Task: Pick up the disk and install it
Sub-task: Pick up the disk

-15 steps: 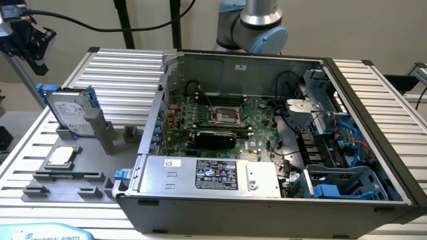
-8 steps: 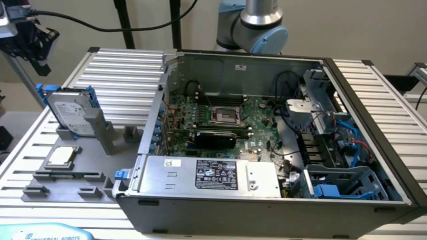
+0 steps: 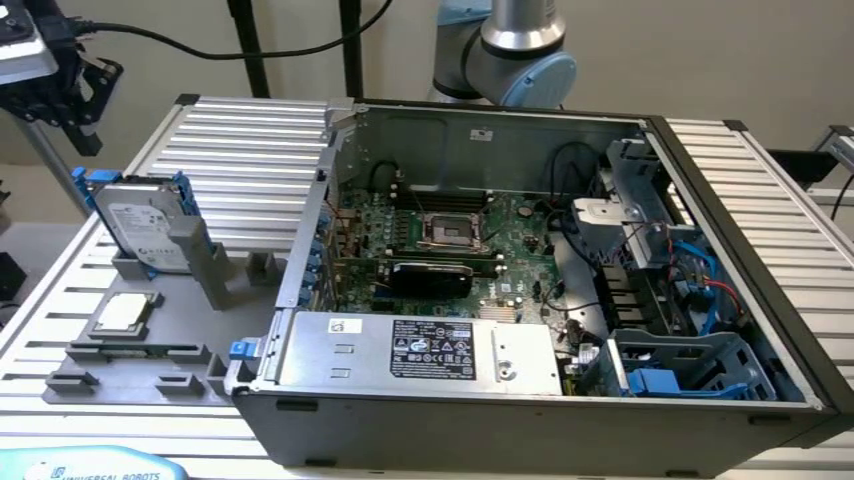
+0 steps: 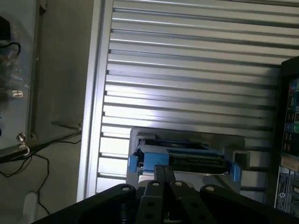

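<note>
Exterior view: the tool hangs closed and empty above the disk; the disk stands upright in a grey holder on the counter, at the exterior view's left of the open computer case.

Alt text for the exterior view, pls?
Blue-framed disk stands upright in a grey holder at the exterior view's left, with the shut gripper above it, apart. An open computer case sits beside it, motherboard exposed.

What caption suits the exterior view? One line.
Shut gripper hovers above the disk standing in its holder, beside the open computer case.
</note>
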### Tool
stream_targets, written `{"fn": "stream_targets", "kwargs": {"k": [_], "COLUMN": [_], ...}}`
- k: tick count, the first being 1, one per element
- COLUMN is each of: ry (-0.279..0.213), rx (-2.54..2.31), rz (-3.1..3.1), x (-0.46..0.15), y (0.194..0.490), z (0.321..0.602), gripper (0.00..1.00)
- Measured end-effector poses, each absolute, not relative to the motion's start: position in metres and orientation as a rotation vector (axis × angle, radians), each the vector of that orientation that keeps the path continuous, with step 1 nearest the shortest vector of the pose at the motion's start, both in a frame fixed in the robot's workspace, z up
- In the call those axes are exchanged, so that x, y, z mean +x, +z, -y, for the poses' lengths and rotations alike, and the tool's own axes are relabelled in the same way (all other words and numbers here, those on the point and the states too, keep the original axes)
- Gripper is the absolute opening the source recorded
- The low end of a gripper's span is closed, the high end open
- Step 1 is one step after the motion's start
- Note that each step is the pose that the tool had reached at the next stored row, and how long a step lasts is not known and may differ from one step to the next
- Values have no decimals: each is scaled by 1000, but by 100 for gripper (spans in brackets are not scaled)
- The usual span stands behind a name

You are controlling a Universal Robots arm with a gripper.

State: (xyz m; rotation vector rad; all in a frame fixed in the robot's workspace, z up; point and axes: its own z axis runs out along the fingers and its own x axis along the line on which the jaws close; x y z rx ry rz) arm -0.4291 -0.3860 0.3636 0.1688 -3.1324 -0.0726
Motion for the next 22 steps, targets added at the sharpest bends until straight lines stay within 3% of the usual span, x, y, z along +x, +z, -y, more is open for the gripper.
{"fn": "stream_targets", "kwargs": {"k": [22], "ry": [-70], "rx": [787], "rz": [3027], "x": [-429], "y": [359], "z": [386], "gripper": [11]}}
